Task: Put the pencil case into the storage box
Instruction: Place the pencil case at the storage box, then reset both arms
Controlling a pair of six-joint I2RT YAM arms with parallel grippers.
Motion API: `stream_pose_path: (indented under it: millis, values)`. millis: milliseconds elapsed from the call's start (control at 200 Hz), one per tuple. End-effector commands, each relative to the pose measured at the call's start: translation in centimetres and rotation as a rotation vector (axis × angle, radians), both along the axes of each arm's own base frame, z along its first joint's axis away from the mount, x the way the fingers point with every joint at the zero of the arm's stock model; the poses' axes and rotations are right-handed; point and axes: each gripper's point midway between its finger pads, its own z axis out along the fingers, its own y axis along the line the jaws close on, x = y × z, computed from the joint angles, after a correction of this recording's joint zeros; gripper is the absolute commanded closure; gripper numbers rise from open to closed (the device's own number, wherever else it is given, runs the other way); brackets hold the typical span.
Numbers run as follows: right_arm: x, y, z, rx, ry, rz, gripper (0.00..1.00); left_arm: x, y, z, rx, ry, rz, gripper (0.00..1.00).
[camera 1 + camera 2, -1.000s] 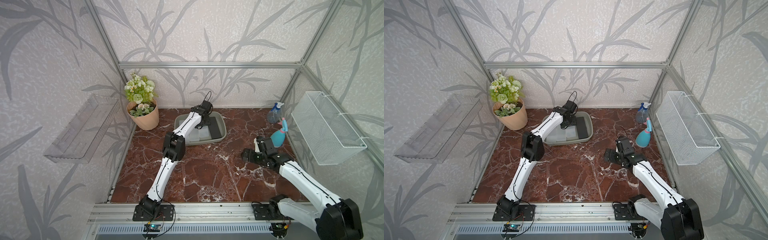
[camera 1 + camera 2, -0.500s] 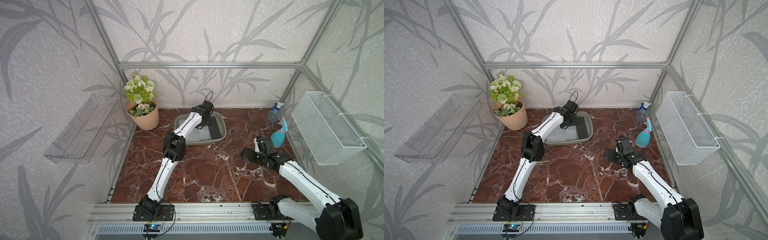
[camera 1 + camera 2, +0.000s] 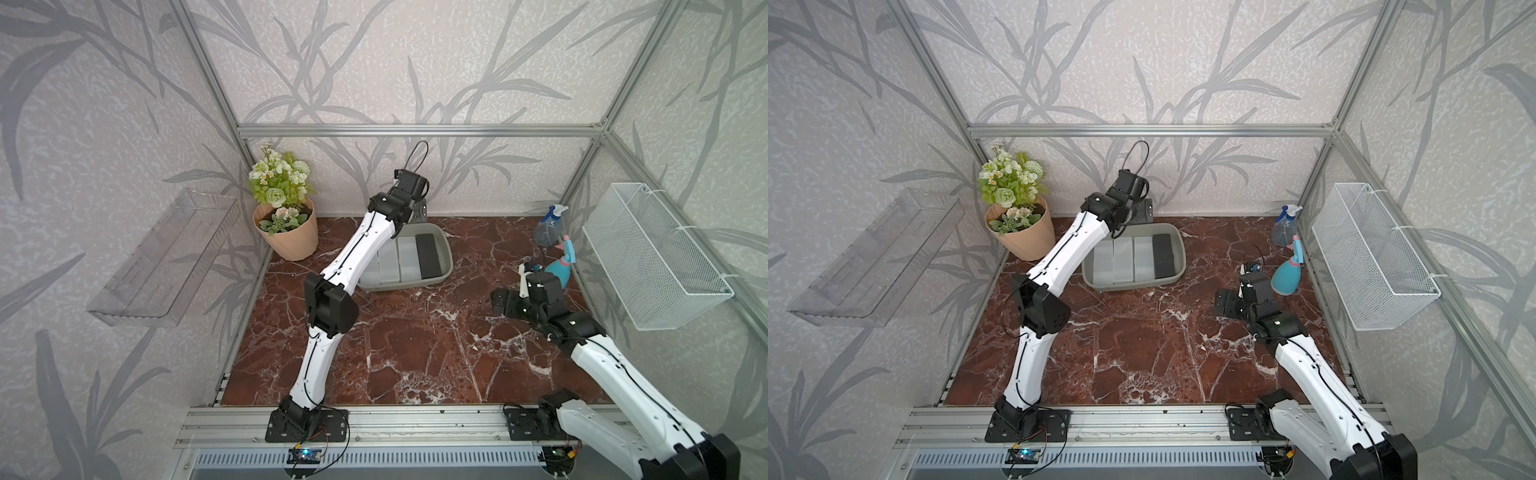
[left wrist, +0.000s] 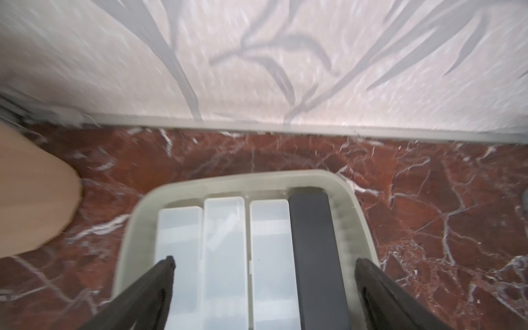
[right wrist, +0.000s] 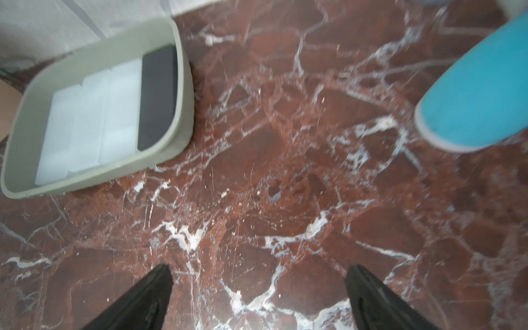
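The storage box (image 3: 449, 266) (image 3: 1133, 286) (image 4: 257, 175) (image 5: 114, 174), a shallow grey-green tub, stands at the back of the marble floor. Several flat pencil cases lie side by side inside it: three translucent white ones (image 3: 407, 259) (image 3: 1144, 259) (image 4: 224, 243) (image 5: 85, 120) and a black one (image 3: 428, 259) (image 3: 1163, 255) (image 4: 311, 243) (image 5: 158, 94) at the right end. My left gripper (image 3: 417, 216) (image 3: 1144, 210) (image 4: 264, 265) hangs open above the box's rear part, holding nothing. My right gripper (image 3: 498, 301) (image 3: 1223, 303) (image 5: 257, 271) is open low over bare floor, right of the box.
A flower pot (image 3: 286, 241) stands left of the box. A clear spray bottle (image 3: 548, 228) and a teal one (image 3: 561, 266) (image 5: 471, 100) stand by the right wall, close to my right wrist. A white wire basket (image 3: 648, 257) hangs right, a clear tray (image 3: 166, 257) left.
My left gripper's jaws have spread wider above the box. Both arms have risen, the left one much more, and the cases lie still in the box.
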Motion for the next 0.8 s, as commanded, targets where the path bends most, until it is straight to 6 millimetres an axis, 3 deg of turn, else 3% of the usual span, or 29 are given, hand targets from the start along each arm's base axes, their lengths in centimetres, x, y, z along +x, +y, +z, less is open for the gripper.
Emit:
stream_pose_path:
  millis: [0,105,150,255,325,360,430,485,545,600,700,795]
  values:
    - [1.6,-2.6,2.8,-0.174,-0.235,-0.052,0.01,-2.1,8.6,6.5,0.143,-0.12,0.169,0.0]
    - [2.1,-4.6,2.9,-0.29,-0.396,-0.121,0.01,-4.1,14.9,7.2,0.224,-0.117,0.276,0.0]
    - [2.1,-5.6,2.1,-0.297,-0.378,-0.15,0.01,-5.5,17.4,7.8,0.28,-0.13,0.332,0.0]
    - [2.7,-7.5,-0.2,-0.283,-0.313,-0.225,0.01,-9.4,20.9,10.0,0.458,-0.21,0.414,0.0]
    - [3.4,-7.9,-1.5,-0.267,-0.307,-0.228,0.01,-12.8,21.4,12.0,0.535,-0.434,0.384,0.0]
    - [3.9,-8.1,-2.1,-0.253,-0.304,-0.231,0.01,-15.7,21.9,13.3,0.533,-0.599,0.361,0.0]
    - [4.9,-8.7,-3.7,-0.24,-0.296,-0.244,0.01,-21.0,23.1,13.1,0.527,-0.92,0.308,0.0]
    - [5.8,-9.1,-5.1,-0.227,-0.288,-0.246,0.01,-21.6,25.0,10.4,0.475,-0.883,0.306,0.0]
    - [7.0,-9.2,-6.5,-0.22,-0.283,-0.227,0.01,-21.2,27.1,4.8,0.428,-0.734,0.357,0.0]
    - [8.4,-8.9,-6.8,-0.221,-0.293,-0.2,0.01,-21.9,28.3,0.5,0.356,-0.702,0.42,0.0]
    - [10.6,-7.6,-7.0,-0.255,-0.306,-0.083,0.01,-22.8,29.7,-5.3,0.208,-0.703,0.475,0.0]
    - [11.3,-8.5,-8.1,-0.22,-0.326,-0.118,0.01,-23.1,30.6,-9.2,0.132,-0.693,0.519,0.0]
